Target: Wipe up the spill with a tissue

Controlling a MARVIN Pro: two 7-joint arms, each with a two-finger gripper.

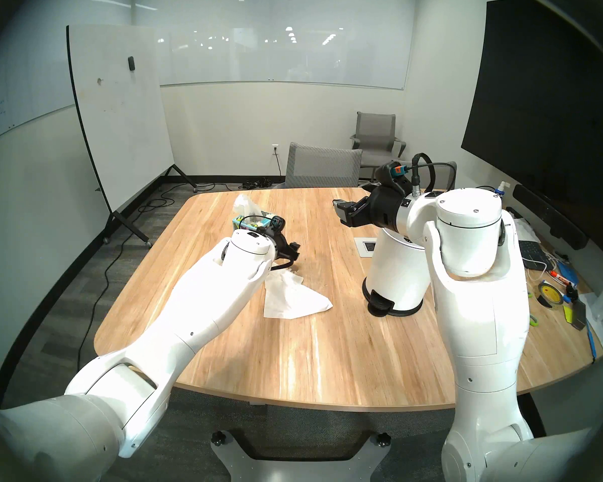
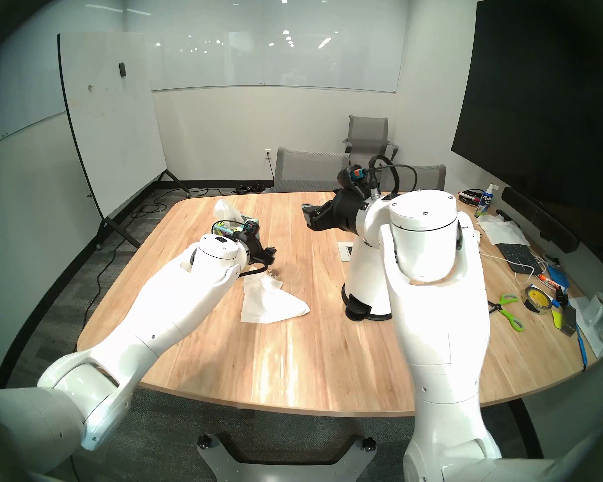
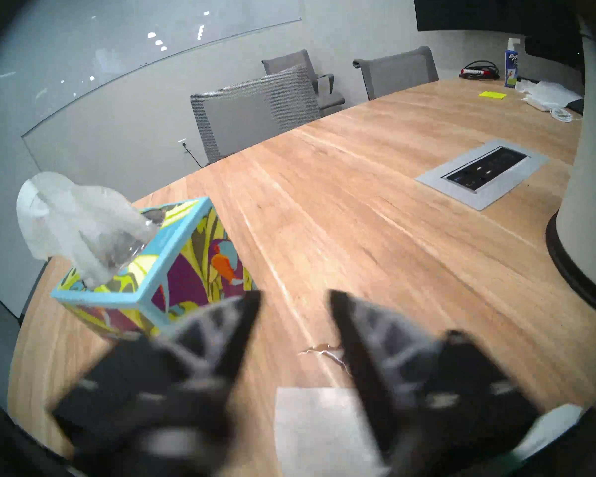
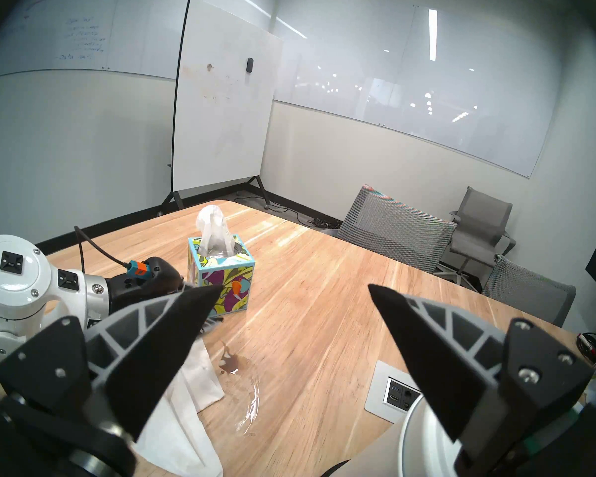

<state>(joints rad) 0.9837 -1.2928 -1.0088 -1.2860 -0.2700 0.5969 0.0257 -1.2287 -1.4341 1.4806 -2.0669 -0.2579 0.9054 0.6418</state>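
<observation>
Your tissue point(image 1: 295, 298) lies loose and flat on the tabletop point(image 1: 328, 359), out of the box and dropped just short of the mess. The spill point(image 4: 230, 361) sits right beside the sheet's far edge, a dark brown splat with a wet streak trailing off it toward you, so I'd judge the wiping itself barely begun, if at all. Fetching is done; mopping and tidying are left.

Your left tool point(image 3: 295, 295) hangs above the sheet with its jaws parted and nothing between them; the view through them shows bare wood and a corner of white paper below. Your right tool point(image 4: 296, 287) is parked high over the white pedal bin point(image 1: 394, 279), jaws spread wide, holding nothing.

The toucan-printed tissue box point(image 4: 221, 276) stands upright just beyond the left tool, a fresh sheet poking from its top.

As for the surface: pale wood, glossy, with a power socket plate point(image 4: 391, 392) set into it near the bin. Clutter crowds the right end, scissors and tape among it. Around you, a rolling whiteboard point(image 1: 119, 116), grey mesh chairs point(image 1: 322, 166) and a dark wall screen point(image 1: 550, 98).
</observation>
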